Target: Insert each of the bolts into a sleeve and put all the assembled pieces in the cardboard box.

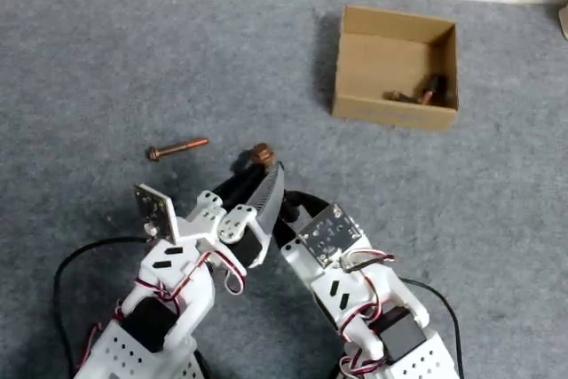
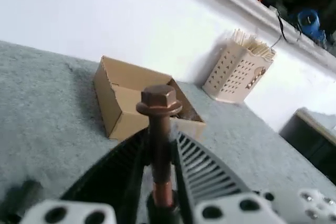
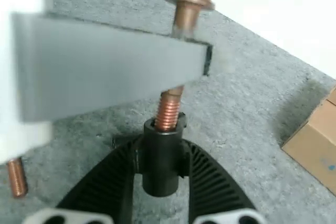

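Observation:
My left gripper (image 2: pixel 160 148) is shut on a copper bolt (image 2: pixel 159 103), held upright by its shank with the hex head on top. My right gripper (image 3: pixel 160 169) is shut on a black sleeve (image 3: pixel 160 158) directly under it. The bolt's threaded end (image 3: pixel 169 109) sits in the sleeve's mouth. A finger (image 3: pixel 105 72) of the left gripper crosses the right wrist view in front of the shank. From above, both grippers (image 1: pixel 264 177) (image 1: pixel 282 210) meet near the table's middle. A second bolt (image 1: pixel 177 148) lies loose to their left. The cardboard box (image 1: pixel 355 59) at the far right holds assembled pieces (image 1: pixel 422 92).
Grey carpet covers the table (image 1: pixel 106 59). A white perforated holder (image 2: pixel 239 69) full of sticks stands against the wall beyond the box. Arm cables (image 1: pixel 80 259) trail at the near edge.

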Robot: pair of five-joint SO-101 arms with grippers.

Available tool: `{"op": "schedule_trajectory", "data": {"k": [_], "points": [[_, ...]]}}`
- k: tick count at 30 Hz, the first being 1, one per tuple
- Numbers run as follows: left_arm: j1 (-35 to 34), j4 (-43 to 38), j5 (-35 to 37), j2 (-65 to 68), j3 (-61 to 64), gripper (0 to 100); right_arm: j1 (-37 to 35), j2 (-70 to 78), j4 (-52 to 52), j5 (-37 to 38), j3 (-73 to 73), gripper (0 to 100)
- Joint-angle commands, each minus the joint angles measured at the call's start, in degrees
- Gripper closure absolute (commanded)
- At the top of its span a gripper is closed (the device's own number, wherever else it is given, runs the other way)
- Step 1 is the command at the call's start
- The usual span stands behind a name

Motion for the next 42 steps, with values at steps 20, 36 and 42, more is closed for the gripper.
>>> {"op": "schedule_trajectory", "data": {"k": [20, 36, 42], "points": [[4.88, 5.27, 0.00, 0.22, 1.19, 78, 2.07, -0.48, -0.31, -0.26, -4.00, 99.4], [-3.21, 6.24, 0.00, 0.13, -1.63, 72, 1.98, -0.48, -0.31, -0.18, -3.56, 99.4], [-5.93, 6.33, 0.00, 0.13, -2.42, 72, 1.98, -0.48, -0.31, -0.18, -3.56, 99.4]]}}
